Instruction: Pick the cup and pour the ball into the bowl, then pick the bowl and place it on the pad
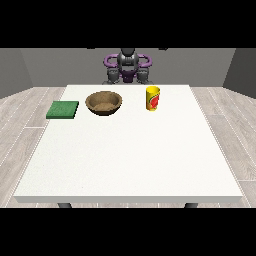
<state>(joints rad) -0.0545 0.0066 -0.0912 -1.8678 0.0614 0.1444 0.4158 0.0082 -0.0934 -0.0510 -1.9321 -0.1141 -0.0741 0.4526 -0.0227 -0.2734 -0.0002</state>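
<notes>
A yellow cup (pixel 153 98) stands upright right of centre in the upper frame, a brown bowl (pixel 104 103) just left of it, a green pad (pixel 63 110) further left on the white table (pixel 130 165); whether the robot's hands are released or clenched cannot be told

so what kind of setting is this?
Looks like a bare tabletop test room: a humanoid robot behind a large white table, grey walls, wood-plank floor. On the table only a green pad, a wooden bowl and a yellow cup.
</notes>
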